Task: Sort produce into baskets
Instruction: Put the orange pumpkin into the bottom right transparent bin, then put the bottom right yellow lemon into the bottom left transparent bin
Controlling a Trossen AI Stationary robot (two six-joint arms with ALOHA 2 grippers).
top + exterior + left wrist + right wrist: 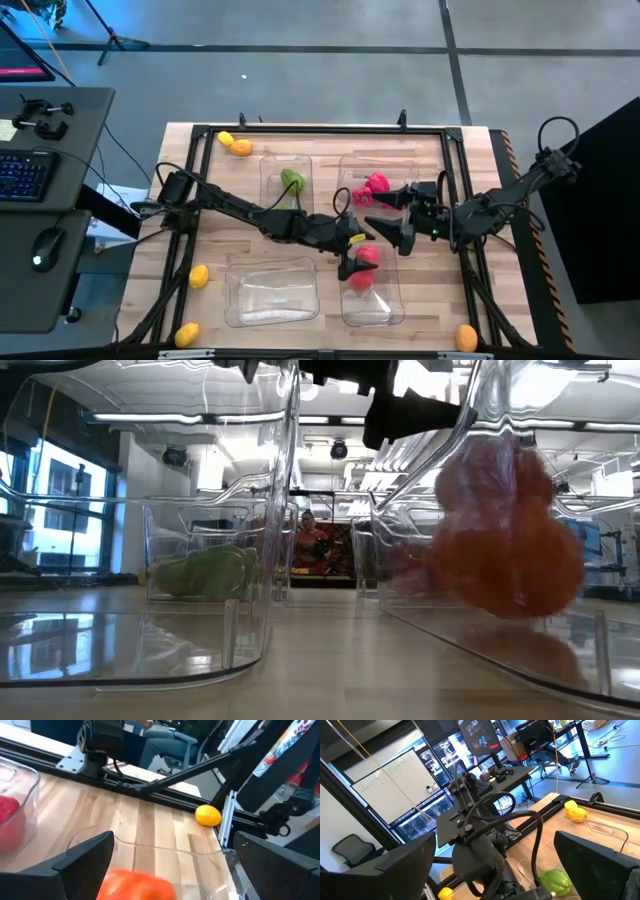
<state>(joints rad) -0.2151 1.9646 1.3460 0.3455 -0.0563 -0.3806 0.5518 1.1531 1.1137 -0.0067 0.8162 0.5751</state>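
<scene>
My left gripper (352, 265) hangs open over the near-right clear bin (385, 305). A red-orange produce piece (136, 886) lies below and between its fingers, untouched. It is in that bin with a second red piece (360, 281), both also in the low view (510, 535). My right gripper (380, 215) is open and empty between the far-right and near-right bins. The far-right bin (350, 165) holds pink-red produce (377, 185). The far-left bin (270, 165) holds a green piece (292, 181). The near-left bin (272, 290) holds nothing.
Loose produce lies on the wooden table: a yellow and an orange piece (236, 146) at the far left, two yellow ones at the near left, and an orange one (466, 337) at the near right. A black frame rail (320, 129) runs around the table.
</scene>
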